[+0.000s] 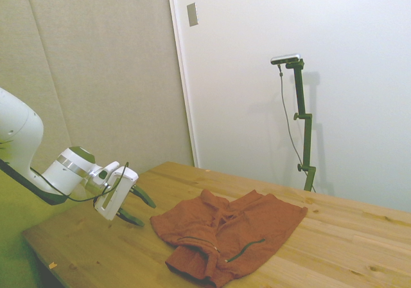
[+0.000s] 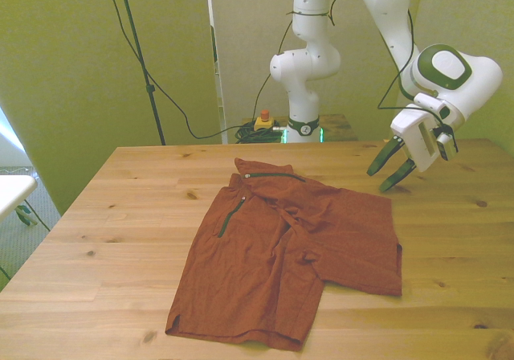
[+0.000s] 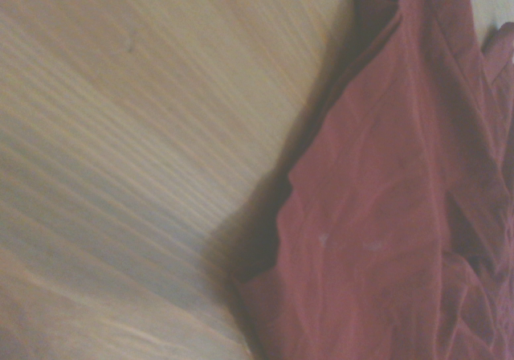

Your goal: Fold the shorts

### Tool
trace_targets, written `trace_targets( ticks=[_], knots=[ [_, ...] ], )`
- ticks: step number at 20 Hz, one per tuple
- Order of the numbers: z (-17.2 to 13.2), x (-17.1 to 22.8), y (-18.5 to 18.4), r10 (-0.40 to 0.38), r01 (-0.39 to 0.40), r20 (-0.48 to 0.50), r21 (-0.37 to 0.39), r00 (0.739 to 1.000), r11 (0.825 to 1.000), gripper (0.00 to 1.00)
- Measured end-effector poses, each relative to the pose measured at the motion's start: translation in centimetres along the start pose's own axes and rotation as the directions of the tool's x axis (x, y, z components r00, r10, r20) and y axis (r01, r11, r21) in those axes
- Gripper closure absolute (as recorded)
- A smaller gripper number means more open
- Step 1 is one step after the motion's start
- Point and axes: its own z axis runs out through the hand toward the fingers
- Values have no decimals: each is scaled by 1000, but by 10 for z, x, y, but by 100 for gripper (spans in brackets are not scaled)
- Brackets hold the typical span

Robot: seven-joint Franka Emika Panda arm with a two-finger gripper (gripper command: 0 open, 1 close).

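Front view gives us the shorts (image 2: 285, 251) spread out on the wooden surface (image 2: 96, 239), roughly in the middle, rust-orange and wrinkled. We see two legs reaching toward the near edge, the one on the front view's left longer and ending close to that edge, the other shorter and ending on the front view's right. A dark zipper pocket (image 2: 230, 215) runs along the upper part on the front view's left, and a second dark line lies near the top edge of the cloth, which is bunched there.

Our hand (image 2: 389, 167) hangs above the surface off the shorts' far corner on the front view's right — clear of the cloth, touching nothing. Its two dark fingers (image 2: 377, 159) point down at a slant and stand apart, so we read it as open with nothing in it.

From the side view we find the hand (image 1: 137, 208) just beside the shorts (image 1: 234, 233), its fingers spread and aimed at the nearest edge of the cloth, with a strip of bare wood between. The shorts lie rumpled there, a fold raised along the middle and two dark zippers showing on the near part.

Our wrist view is blurred — it shows an edge of the shorts (image 3: 385, 215) against the wood grain (image 3: 120, 151), with a shadow under the hem.
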Motion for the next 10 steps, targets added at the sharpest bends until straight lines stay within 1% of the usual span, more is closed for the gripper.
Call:
trace_targets(
  ticks=[3, 6, 10],
  knots=[
    [8, 4, 2, 8, -8, 1, -5, 1000, 1000, 0],
    [24, 17, 7, 19, -19, -12, 28, 1000, 999, 0],
    [48, 29, 14, -20, 26, -88, 65, 996, 998, 0]
  ],
)
